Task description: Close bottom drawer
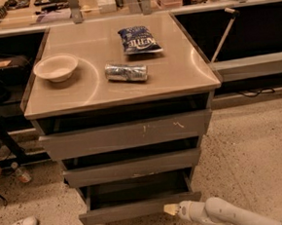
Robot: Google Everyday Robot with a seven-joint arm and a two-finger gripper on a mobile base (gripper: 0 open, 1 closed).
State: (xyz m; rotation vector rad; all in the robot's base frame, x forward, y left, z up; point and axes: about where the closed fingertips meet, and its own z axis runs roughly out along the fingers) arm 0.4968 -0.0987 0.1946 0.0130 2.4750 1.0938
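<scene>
The gripper (pixel 171 209) sits low, right of the middle of the bottom drawer (pixel 139 208), pale tip on or just beside the front panel. Its fingers are together. The drawer is pulled out part-way under the other two, with its tray floor showing. Here's the worry: the push lands off-centre, so the drawer could skew and bind on its runners instead of gliding in. The tip is some way in from the panel's corner, but a long slip could carry it off the edge and past the cabinet side. A hard shove could jolt the whole unit, and the can (pixel 126 72) lying on its side up top could roll.
</scene>
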